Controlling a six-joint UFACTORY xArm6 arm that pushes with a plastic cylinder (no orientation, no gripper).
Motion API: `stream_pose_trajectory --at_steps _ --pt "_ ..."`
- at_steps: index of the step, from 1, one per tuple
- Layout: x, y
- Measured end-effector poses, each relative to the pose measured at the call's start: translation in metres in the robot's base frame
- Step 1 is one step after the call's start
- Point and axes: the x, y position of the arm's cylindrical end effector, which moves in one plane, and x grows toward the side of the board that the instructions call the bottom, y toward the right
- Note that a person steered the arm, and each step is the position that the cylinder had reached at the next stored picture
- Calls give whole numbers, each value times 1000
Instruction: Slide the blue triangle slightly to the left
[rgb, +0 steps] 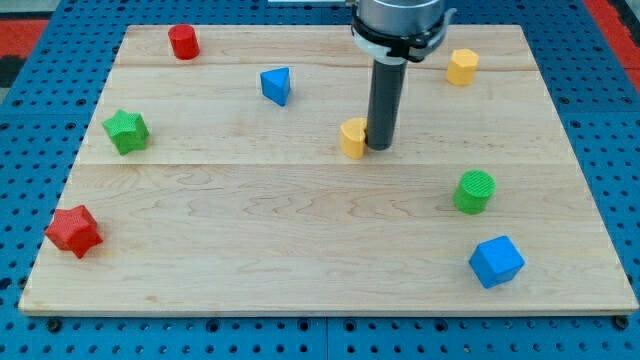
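Wooden board on a blue pegboard surface, eight blocks lying loose on the board, none stacked or touching one another. The arm ends in a dark rod, no jaws on this rig so nothing to spread or pinch. My tip sits near board centre, touching or just beside the right side of a small yellow block, shape partly hidden by the rod.

Blue triangle lies toward the view's top, left of the rod, well apart from my tip, with the yellow block between them on a diagonal. Red cylinder at top left corner area. Green star near left edge, mid height. Red star at bottom left, close to the board edge. Yellow hexagon-like block at top right, just right of the arm housing. Green cylinder at right, blue cube below it near bottom right
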Motion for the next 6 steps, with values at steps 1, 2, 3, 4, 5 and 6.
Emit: stream_pose_trajectory --at_steps 1,2,3,4,5,6 --pt "-15 38" --pt "-74 16" --pt "-128 -16" --pt "-120 -80" --pt "-104 -95" --pt "-98 -102"
